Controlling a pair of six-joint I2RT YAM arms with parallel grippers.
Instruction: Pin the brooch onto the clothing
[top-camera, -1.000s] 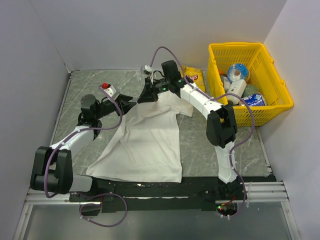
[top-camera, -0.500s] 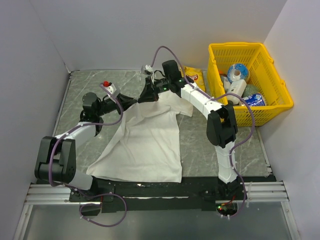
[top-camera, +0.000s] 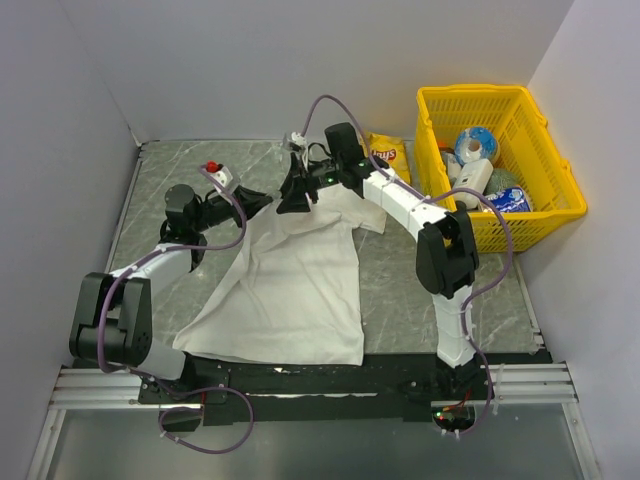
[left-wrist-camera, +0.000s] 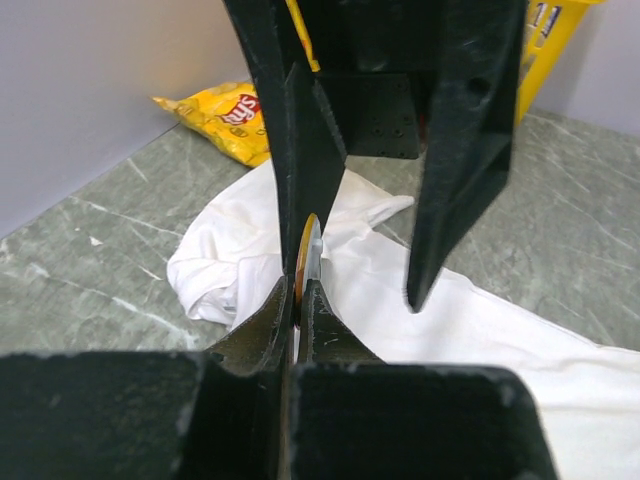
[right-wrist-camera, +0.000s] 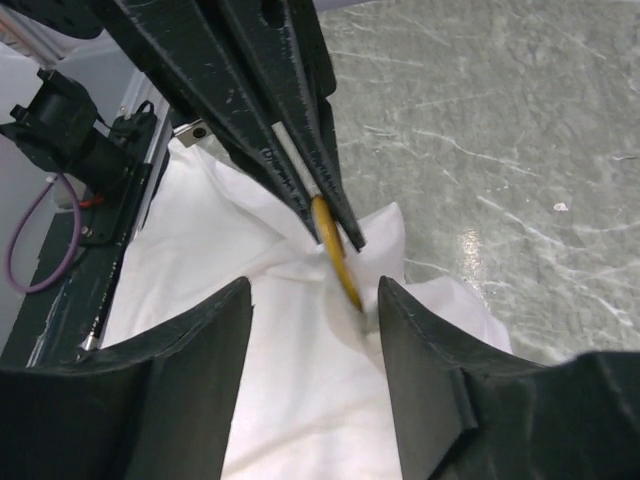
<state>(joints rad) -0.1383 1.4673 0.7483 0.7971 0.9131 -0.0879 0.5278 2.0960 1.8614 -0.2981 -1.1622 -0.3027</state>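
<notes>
The clothing (top-camera: 300, 280), a white T-shirt, lies spread on the table with its far end bunched up under both grippers. The brooch (right-wrist-camera: 335, 255) is a thin golden disc seen edge-on, and it is held in the air, well above the shirt (right-wrist-camera: 300, 380). My left gripper (left-wrist-camera: 298, 290) is shut on the brooch (left-wrist-camera: 308, 250). In the right wrist view its dark fingers (right-wrist-camera: 290, 150) come down from above. My right gripper (right-wrist-camera: 315, 300) is open, with a jaw on either side of the brooch and touching neither side. In the top view the two grippers (top-camera: 268, 200) (top-camera: 297, 195) meet at the shirt's far end.
A yellow basket (top-camera: 500, 160) of packets stands at the back right. A yellow crisp bag (top-camera: 388, 150) (left-wrist-camera: 225, 115) lies just behind the shirt. A small box with a red part (top-camera: 215, 175) sits on the left arm's wrist. Grey walls close in the left, back and right.
My left gripper has shut on the brooch and my right gripper has opened off it. The left arm's elbow has moved slightly forward.
</notes>
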